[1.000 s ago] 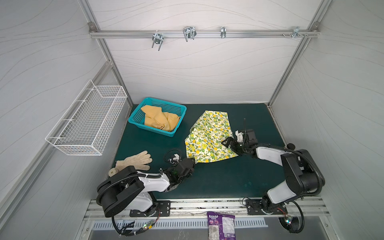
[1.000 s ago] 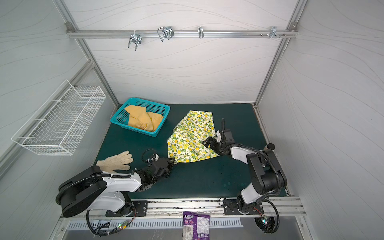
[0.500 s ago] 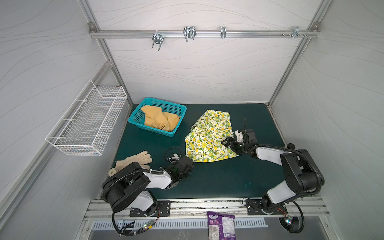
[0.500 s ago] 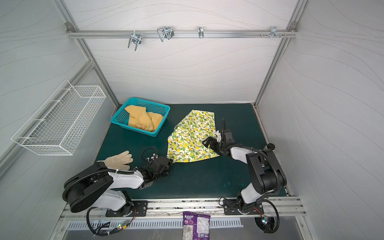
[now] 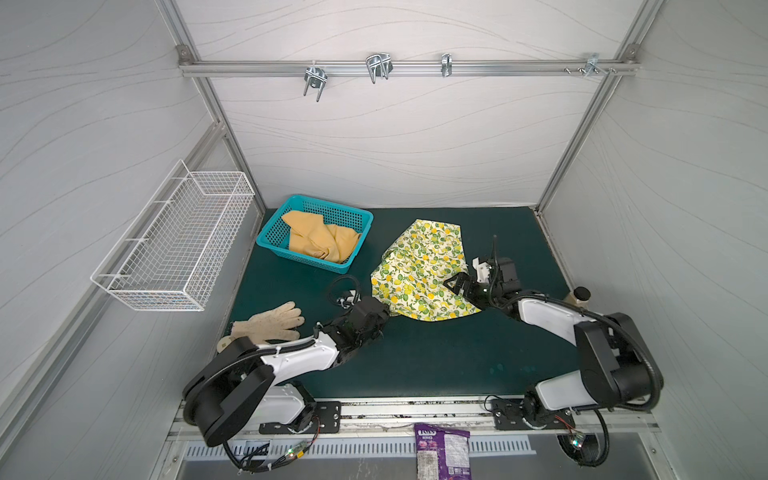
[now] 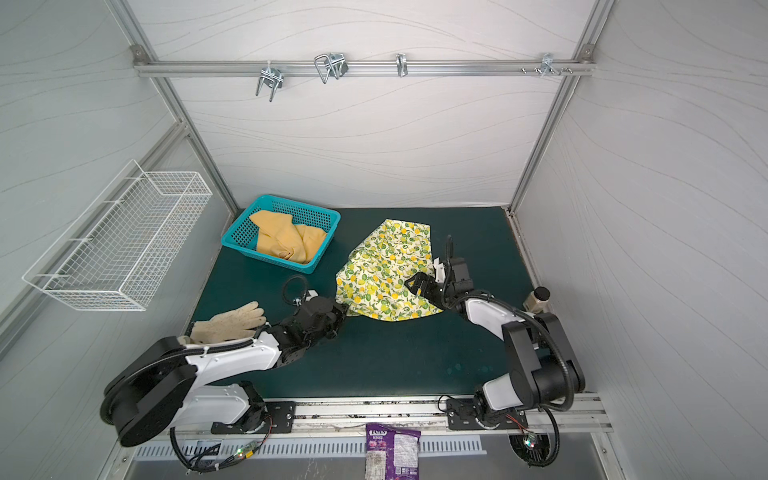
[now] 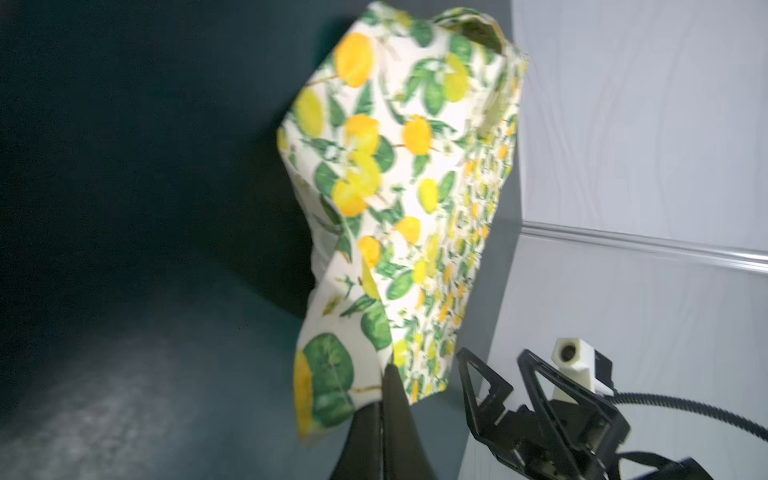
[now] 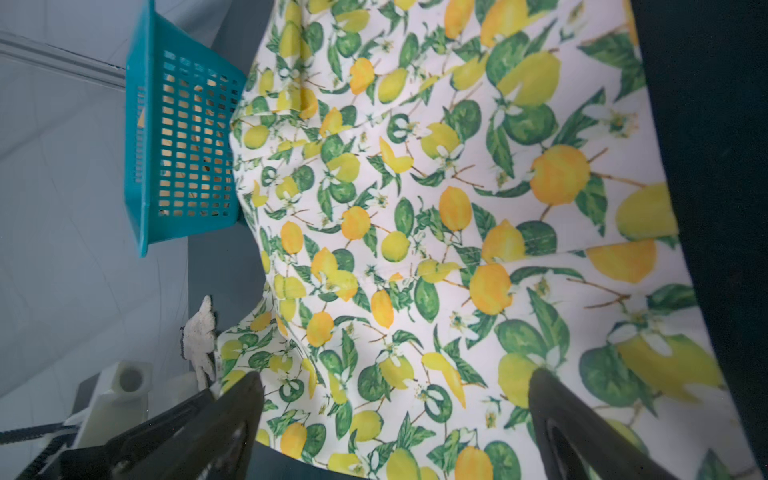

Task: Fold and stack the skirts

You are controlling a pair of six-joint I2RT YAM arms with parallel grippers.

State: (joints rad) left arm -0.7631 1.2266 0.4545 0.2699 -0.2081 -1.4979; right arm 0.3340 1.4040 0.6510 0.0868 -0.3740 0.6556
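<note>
While the left tool (image 7: 388, 374) is pressed together on the near corner of the lemon skirt (image 5: 419, 270) and holds that corner a little up from the green worktop (image 5: 436, 353), the right tool (image 8: 397, 376) stands with its jaws spread wide over the cloth's right edge; if it touches the cloth, I cannot tell. Most of the lemon skirt lies open in the middle of the worktop. The mustard skirt (image 5: 320, 241) is crumpled inside the teal basket (image 5: 270, 237) at the back left, well apart. A pale glove (image 5: 272, 322) lies beside the left arm.
</note>
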